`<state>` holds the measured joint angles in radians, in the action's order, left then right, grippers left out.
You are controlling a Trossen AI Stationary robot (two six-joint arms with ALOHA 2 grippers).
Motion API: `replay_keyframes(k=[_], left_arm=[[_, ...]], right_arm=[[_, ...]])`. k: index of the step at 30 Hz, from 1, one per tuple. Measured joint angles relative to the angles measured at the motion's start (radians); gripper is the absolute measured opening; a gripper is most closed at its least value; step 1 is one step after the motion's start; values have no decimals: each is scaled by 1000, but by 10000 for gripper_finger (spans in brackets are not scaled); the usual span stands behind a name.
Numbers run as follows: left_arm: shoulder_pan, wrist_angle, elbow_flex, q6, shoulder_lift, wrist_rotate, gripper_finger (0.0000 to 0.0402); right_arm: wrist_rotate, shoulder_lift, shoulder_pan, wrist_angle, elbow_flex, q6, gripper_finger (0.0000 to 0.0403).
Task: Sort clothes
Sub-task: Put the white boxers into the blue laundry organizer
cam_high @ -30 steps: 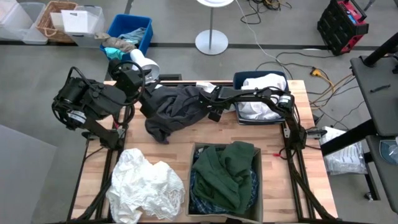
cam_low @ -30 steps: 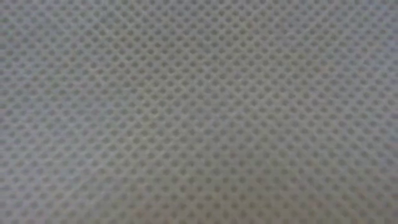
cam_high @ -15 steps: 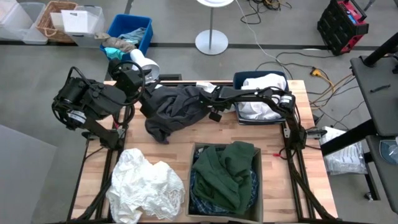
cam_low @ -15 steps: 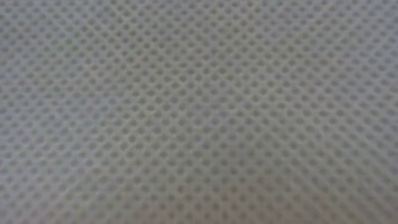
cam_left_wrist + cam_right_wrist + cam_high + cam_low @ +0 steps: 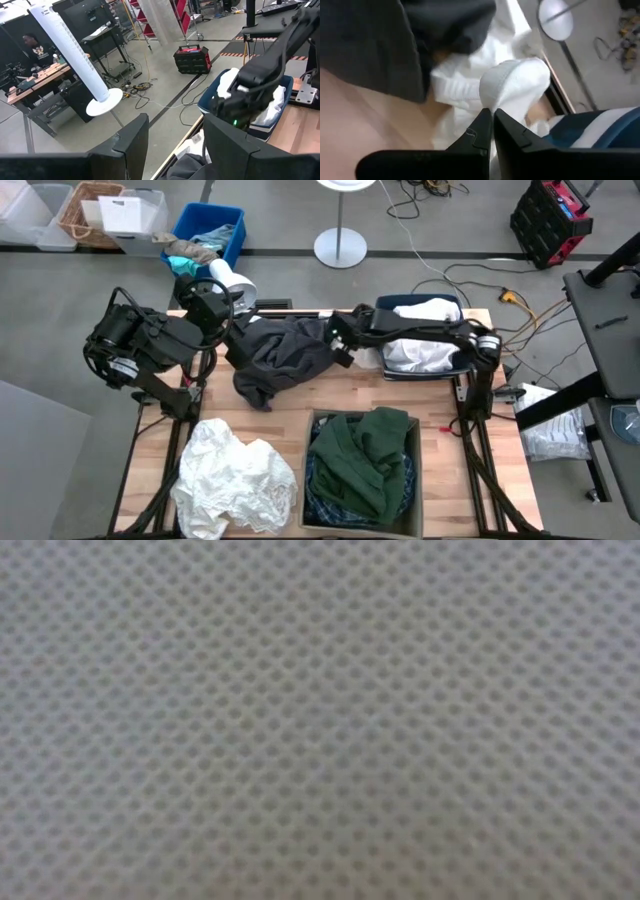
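Right gripper (image 5: 492, 120) pinches a white garment (image 5: 512, 82) beside the charcoal garment (image 5: 285, 350); left gripper (image 5: 175, 145) open; next: carry it to the blue bin (image 5: 385, 308).

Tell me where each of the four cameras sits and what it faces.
High: overhead, looking down on the table, both arms.
Low: blocked by a dotted mesh surface; no robot visible.
Left wrist: past the open left gripper towards the room, the right arm in front of it.
Right wrist: right gripper shut on a white garment.
Shared: high and left wrist both show the blue bin of whites.
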<state>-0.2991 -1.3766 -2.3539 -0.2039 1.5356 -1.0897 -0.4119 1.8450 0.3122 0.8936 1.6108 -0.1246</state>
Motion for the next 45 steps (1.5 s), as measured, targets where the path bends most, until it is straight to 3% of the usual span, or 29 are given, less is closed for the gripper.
replay_keyframes(k=[12,22,26,33,39,45], left_arm=[[0,0,0,1,0,0,168],[0,0,0,6,0,0,168],[0,0,0,11,0,0,168],[0,0,0,11,0,0,168],[0,0,0,11,0,0,168],[-1,0,0,11,0,0,168]], right_arm=[[131,-249,9,-130,0,-90,9],[123,-469,44,-273,0,-129,9],[45,-548,58,-276,0,-123,9],[-92,-669,99,-211,2,-83,9],[-233,-713,127,-25,2,-69,9],[-244,-690,157,217,1,-192,9]])
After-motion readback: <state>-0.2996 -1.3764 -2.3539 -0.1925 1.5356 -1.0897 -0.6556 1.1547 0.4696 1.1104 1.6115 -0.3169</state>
